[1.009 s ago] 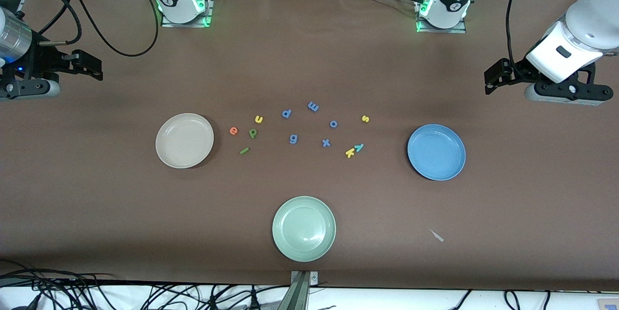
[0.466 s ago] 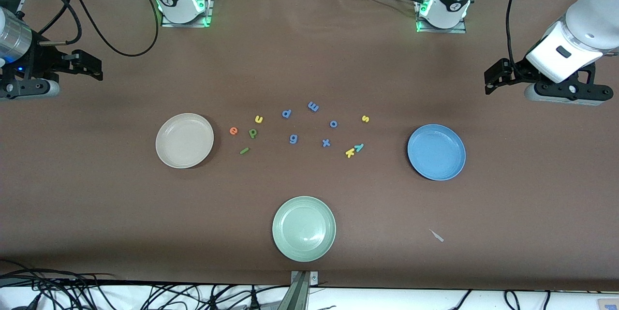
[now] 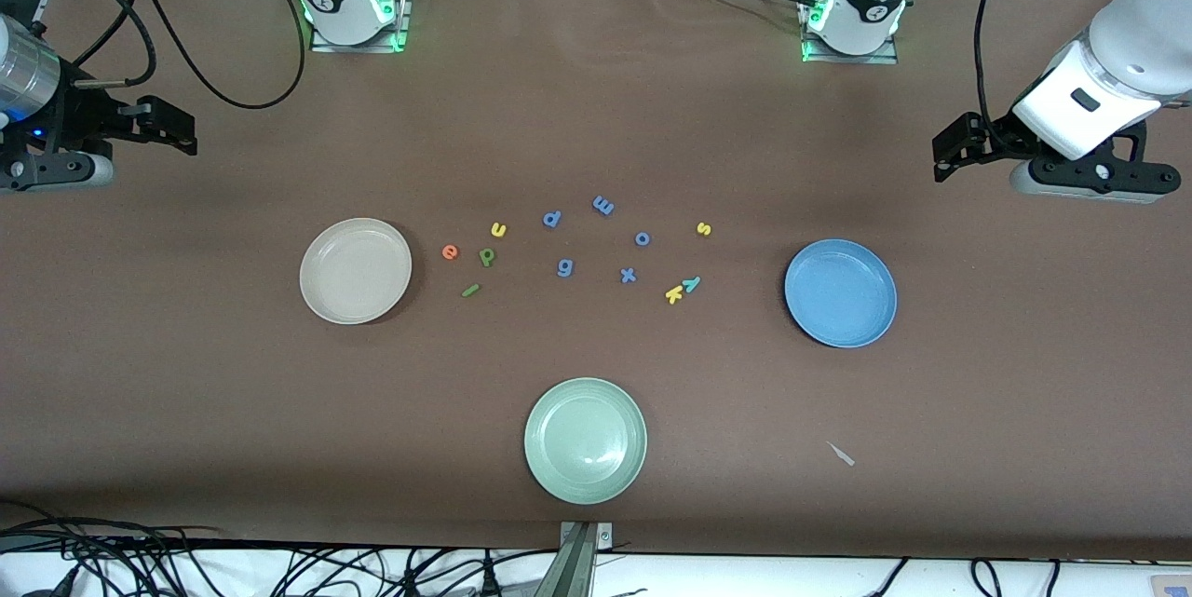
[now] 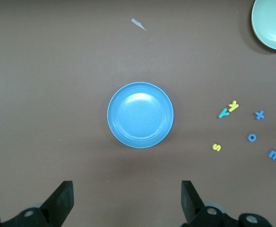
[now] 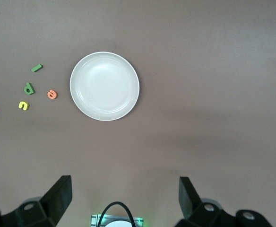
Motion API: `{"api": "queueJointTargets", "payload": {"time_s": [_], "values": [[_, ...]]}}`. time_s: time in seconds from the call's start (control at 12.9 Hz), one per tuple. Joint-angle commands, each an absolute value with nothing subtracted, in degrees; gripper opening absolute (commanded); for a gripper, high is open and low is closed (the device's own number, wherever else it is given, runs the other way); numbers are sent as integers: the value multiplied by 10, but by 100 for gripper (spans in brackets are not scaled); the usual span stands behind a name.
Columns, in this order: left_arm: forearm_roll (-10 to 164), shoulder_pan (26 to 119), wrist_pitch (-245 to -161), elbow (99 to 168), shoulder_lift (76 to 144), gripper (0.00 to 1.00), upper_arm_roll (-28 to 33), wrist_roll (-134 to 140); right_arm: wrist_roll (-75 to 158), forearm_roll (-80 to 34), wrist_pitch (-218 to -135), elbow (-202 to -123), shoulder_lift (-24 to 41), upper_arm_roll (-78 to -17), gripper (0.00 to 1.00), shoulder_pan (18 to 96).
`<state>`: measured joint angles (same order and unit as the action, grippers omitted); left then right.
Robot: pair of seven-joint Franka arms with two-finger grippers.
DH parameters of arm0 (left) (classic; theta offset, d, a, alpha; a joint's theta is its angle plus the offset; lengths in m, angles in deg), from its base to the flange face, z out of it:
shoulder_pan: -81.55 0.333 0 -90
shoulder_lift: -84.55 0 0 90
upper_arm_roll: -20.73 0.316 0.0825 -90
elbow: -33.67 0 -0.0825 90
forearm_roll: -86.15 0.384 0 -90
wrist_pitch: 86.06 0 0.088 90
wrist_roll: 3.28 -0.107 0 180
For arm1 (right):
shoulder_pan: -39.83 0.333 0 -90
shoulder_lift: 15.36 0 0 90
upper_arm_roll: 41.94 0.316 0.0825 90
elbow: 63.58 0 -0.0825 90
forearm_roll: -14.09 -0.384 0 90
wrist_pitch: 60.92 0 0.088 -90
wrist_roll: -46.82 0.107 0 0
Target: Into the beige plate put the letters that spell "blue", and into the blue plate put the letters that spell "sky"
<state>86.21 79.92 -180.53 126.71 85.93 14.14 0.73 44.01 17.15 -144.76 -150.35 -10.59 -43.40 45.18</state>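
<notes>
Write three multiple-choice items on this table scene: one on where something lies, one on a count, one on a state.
1. Where does the pale green plate lie compared with the beige plate and the blue plate?
A. Nearer the front camera than both
B. Between them, level with the letters
C. Stacked on the beige plate

2. How many blue letters lie on the table?
A. Two
B. Five
C. Eight

3. What state are the plates in?
A. All three hold nothing
B. The beige plate holds the orange e
C. The blue plate holds the yellow s

Answers:
1. A, it sits lowest in the front view.
2. B, five blue letters lie among the coloured ones.
3. A, the orange e and yellow s lie on the table, with the left pincer and right pincer open above.
</notes>
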Motion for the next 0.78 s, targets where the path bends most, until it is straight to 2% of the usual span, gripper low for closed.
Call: {"api": "queueJointTargets", "payload": {"time_s": [0.0,0.7], "values": [[872,800,-1797,1254,865,100,141,1,445,177,-1447,-1491,-101,-431,100,448],[872,799,-1797,1254,865,100,139,2,445,172,-1453,-1488,-93,-433,100,443]]}}
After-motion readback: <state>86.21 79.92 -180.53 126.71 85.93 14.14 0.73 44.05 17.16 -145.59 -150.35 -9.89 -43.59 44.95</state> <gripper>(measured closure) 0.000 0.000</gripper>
